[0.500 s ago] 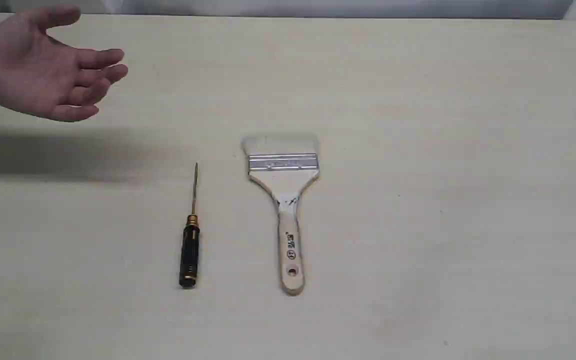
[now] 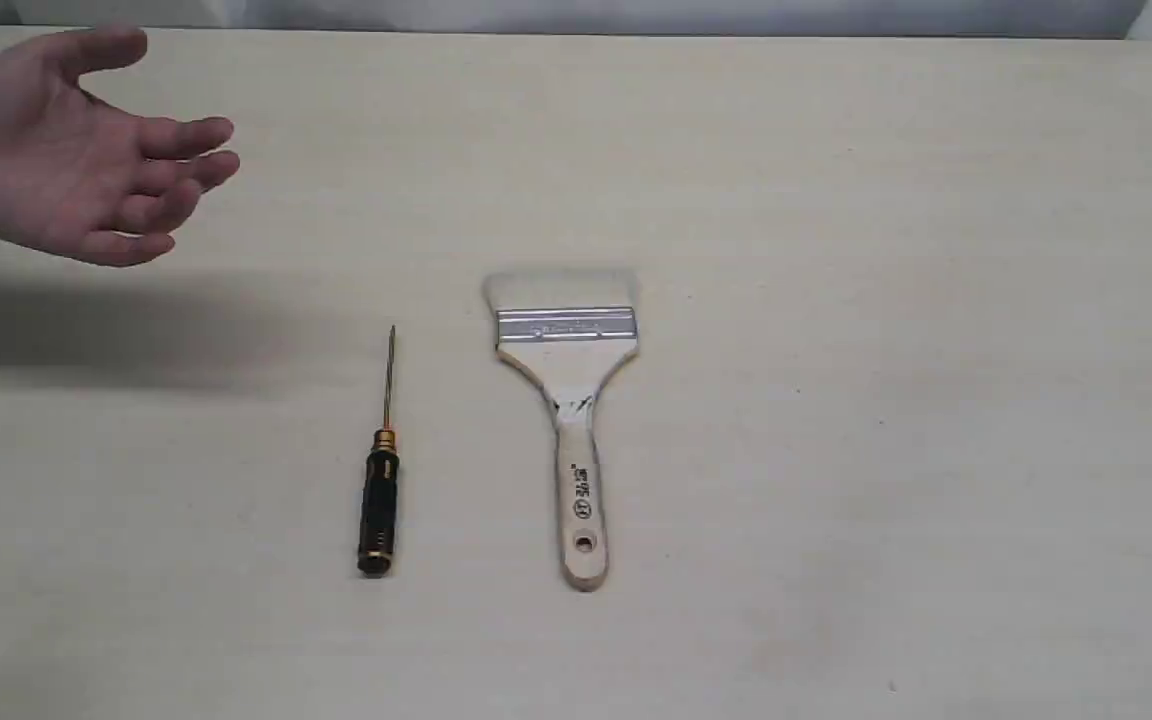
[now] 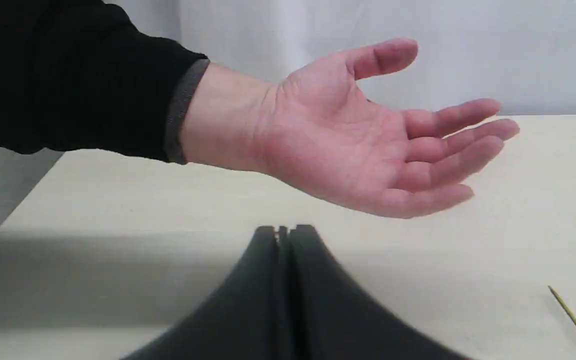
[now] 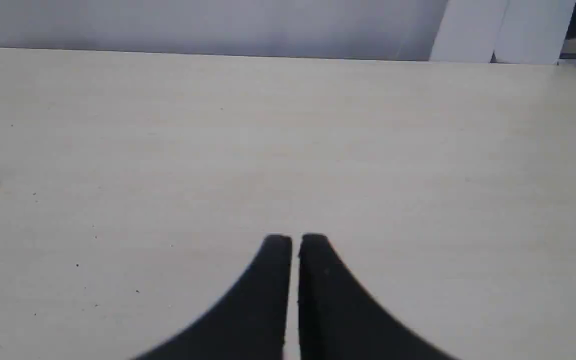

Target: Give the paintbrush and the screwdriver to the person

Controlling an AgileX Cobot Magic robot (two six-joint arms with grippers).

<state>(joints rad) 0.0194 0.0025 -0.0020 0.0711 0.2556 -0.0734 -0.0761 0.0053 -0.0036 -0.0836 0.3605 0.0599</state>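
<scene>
left hand [image 3: 283,229] closed | right hand [image 4: 295,238] closed | screwdriver [image 2: 379,505], paintbrush [image 2: 576,440] flat on table [image 2: 936,300] | person [image 2: 66,165] open-palmed

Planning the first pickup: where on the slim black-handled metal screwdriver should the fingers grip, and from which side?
Probably the ribbed black handle of the slim gold-collared screwdriver, from straight above, closing across its width: it lies flat on the pale table, and the handle is its thickest part.

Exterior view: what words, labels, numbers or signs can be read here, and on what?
Paintbrush handle: black print along it, with a circled mark by the hole; too small and blurred to read.
Paintbrush metal band: faint stamped marks, unreadable.
Screwdriver: no text visible.
No other writing shows in any view.
</scene>
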